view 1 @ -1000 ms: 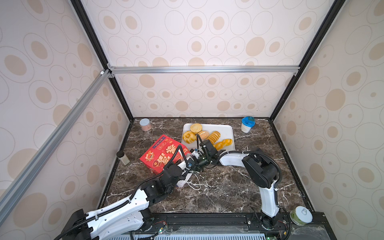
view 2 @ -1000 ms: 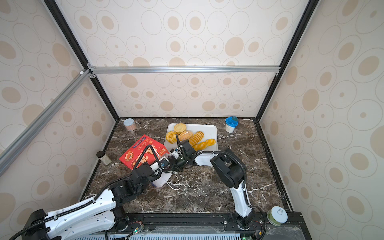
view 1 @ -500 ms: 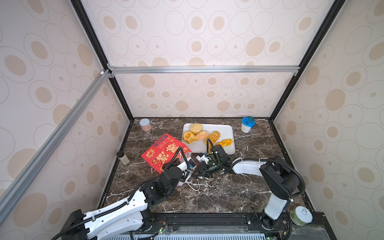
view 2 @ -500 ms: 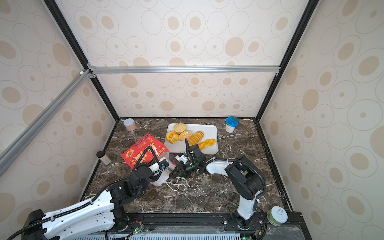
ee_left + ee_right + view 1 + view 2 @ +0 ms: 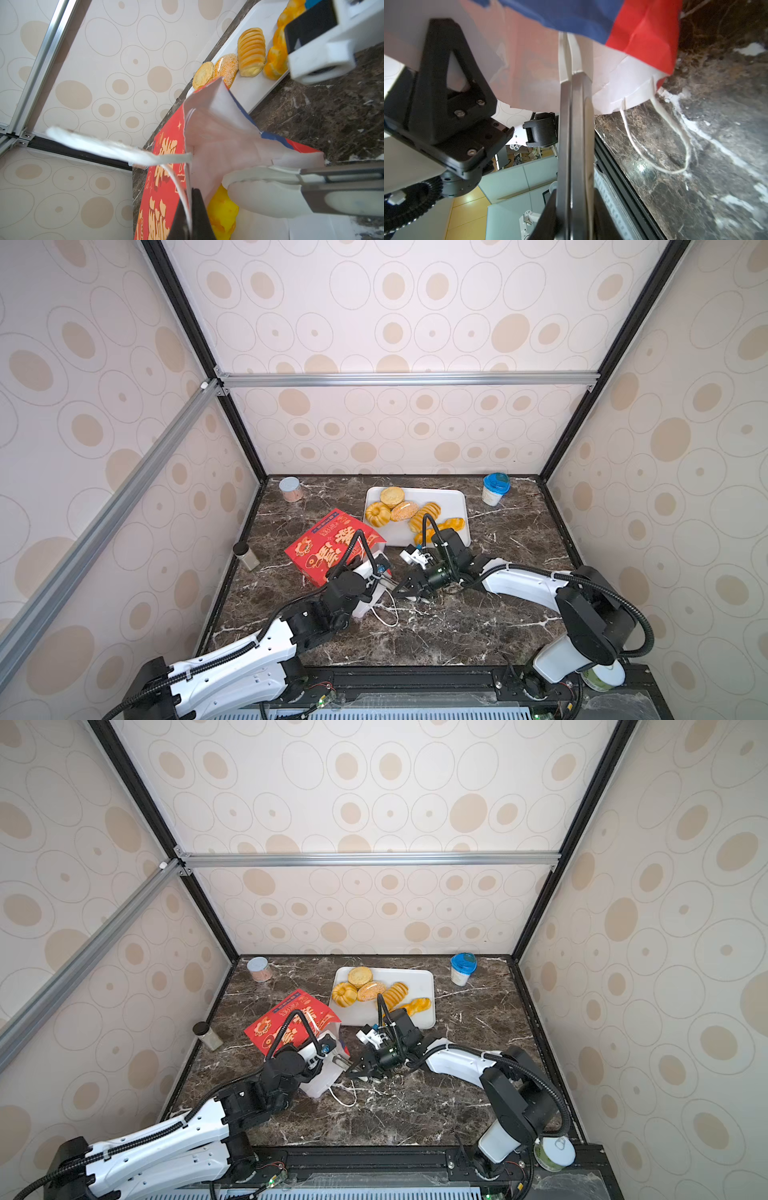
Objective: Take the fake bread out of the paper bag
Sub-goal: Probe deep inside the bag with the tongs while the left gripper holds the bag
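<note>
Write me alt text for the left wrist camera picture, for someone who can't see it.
The left claw pinches the rim of the red paper bag, whose white-lined mouth faces the camera with one yellow bread inside and the right claw's tongs poking into it. Beyond, other breads lie on a white tray on the dark marble table.

red paper bag (image 5: 328, 547) lies tilted on its side, centre-left, white-lined mouth facing lower right, orange-yellow oval (image 5: 223, 212) just inside. round bun (image 5: 392, 496), ring cake (image 5: 377, 514), seeded oval (image 5: 404, 511), ridged loaf (image 5: 426, 513) and braided twist (image 5: 452, 524) cluster just upper right of the bag.
</note>
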